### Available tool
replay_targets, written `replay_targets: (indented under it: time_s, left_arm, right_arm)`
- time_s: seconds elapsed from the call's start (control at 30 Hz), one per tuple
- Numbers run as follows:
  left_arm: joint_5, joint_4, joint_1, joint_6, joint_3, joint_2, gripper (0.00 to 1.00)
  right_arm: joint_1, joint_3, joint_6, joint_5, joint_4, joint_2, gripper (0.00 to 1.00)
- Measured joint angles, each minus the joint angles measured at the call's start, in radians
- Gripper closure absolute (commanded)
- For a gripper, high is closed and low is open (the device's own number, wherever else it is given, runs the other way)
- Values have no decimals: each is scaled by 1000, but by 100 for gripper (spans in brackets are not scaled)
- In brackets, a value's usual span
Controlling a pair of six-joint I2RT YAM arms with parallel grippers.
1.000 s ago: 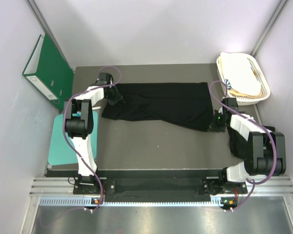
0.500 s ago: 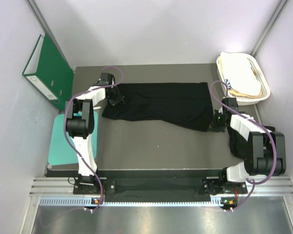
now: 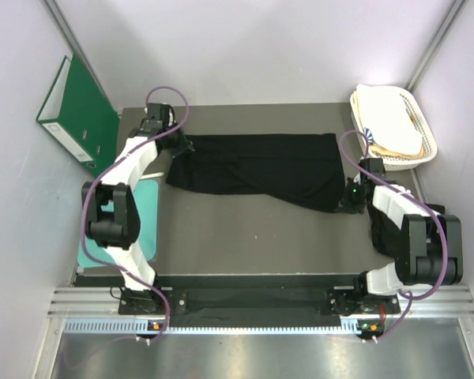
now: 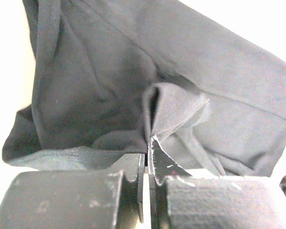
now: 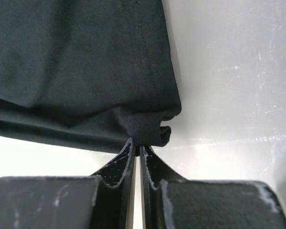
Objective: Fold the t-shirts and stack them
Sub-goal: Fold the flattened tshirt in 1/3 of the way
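Table: grey, with both arm bases at its near edge.
T-shirt: black, lying as a long band across the far half of the table, its right end reaching nearer than its left.
Basket: white plastic, at the far right corner, holding a cream cloth.
Left gripper: fingers pressed together on a raised fold at the t-shirt's left end.
Right gripper: pinching the hemmed near right corner of the t-shirt.

The soft black short-sleeved t-shirt runs off both wrist views' top edges. Overhead, the tips of the right pincer vanish against it; the left arm covers part of the flat teal mat.
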Motion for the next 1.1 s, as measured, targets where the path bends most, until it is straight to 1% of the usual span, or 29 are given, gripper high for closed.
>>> replay_targets:
  time_s: [0.1, 0.27, 0.53, 0.67, 0.8, 0.9, 0.93, 0.97, 1.0, 1.03, 1.1]
  left_arm:
    - [0, -15, 0, 0, -43, -97, 100]
    - [6, -93, 0, -1, -159, -251, 100]
    - [128, -208, 0, -33, -404, -528, 100]
    - [167, -298, -1, -55, -512, -693, 100]
    - [192, -417, -1, -75, -591, -856, 100]
    - [203, -506, -1, -100, -663, -974, 100]
    - [206, -537, -1, -108, -684, -1006, 97]
    - [205, -576, -1, -118, -706, -1041, 83]
    - [206, -612, -1, -130, -728, -1075, 64]
    - [205, -640, -1, -137, -747, -1104, 2]
    - [196, -709, -2, -170, -766, -1156, 1]
  right_arm:
    - [0, 0, -3, -5, -12, -18, 96]
    - [0, 14, -15, -15, -54, -81, 96]
    - [0, 32, -39, -35, -119, -199, 95]
    - [0, 26, -46, -48, -151, -257, 95]
    - [0, -5, -53, -61, -185, -330, 95]
    - [0, -8, -51, -69, -214, -354, 95]
    - [0, -8, -51, -72, -220, -357, 96]
    - [0, -8, -49, -76, -227, -357, 96]
    - [0, -9, -43, -79, -235, -357, 96]
    - [0, -11, -40, -82, -239, -358, 96]
    - [0, -28, -27, -93, -238, -367, 95]
